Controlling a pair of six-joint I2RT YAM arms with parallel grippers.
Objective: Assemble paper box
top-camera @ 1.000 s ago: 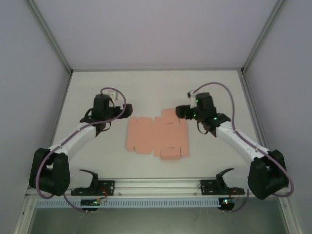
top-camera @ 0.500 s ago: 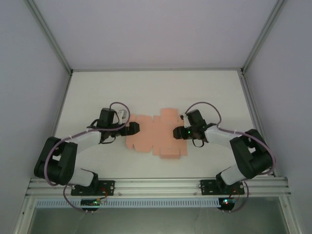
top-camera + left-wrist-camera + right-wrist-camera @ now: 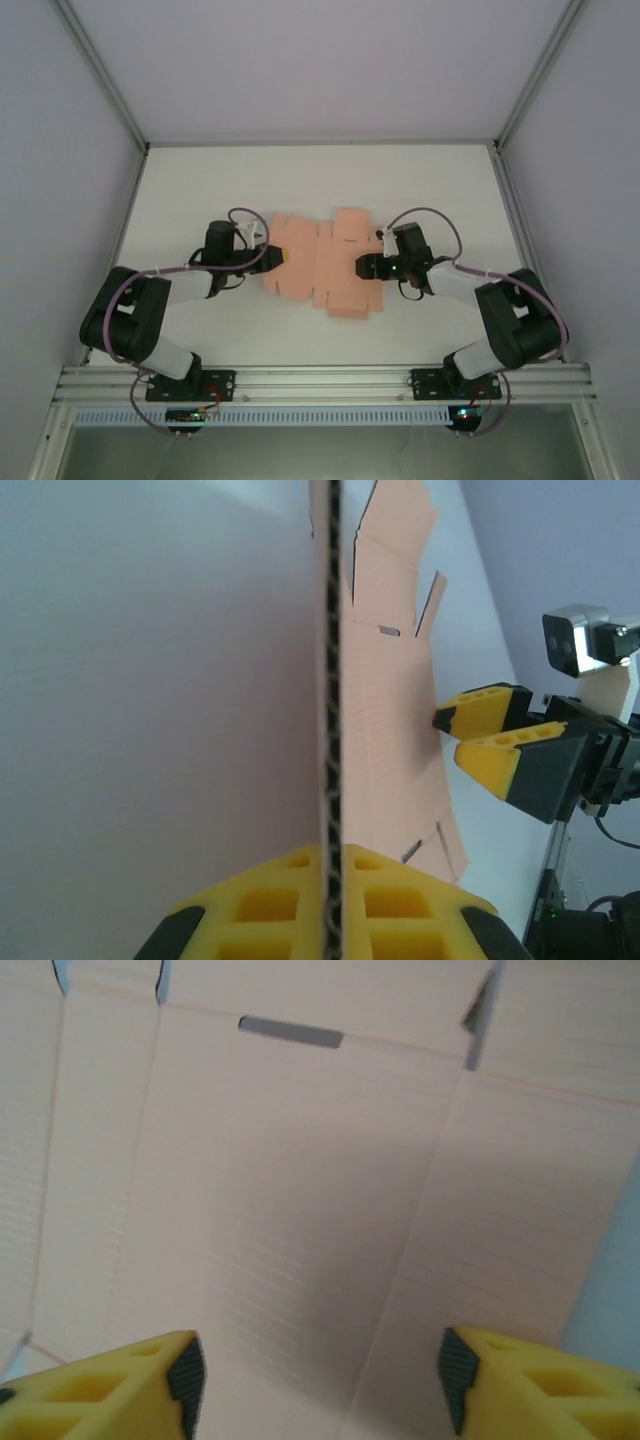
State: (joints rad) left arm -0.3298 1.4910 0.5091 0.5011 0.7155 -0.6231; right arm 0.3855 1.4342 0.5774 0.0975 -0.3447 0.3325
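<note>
Nearest to us, we are pinching the left edge of the paper box (image 3: 322, 262) in the left gripper (image 3: 274, 258). In the left wrist view its yellow fingers (image 3: 265, 905) are pressing on both faces of the thin card. The sheet is lying unfolded in the middle of the table (image 3: 430, 190), between the two arms. On its right side we are holding the right gripper (image 3: 364, 268) spread wide and gripping nothing, with a card panel and a cut slot (image 3: 290, 1032) ahead of it.

We are judging this to be the opening step, since no wall is raised yet. The next move is calling for the right gripper to take the sheet's right edge as the sheet is lifted and moved back.

We are counting one sheet and two grippers.
</note>
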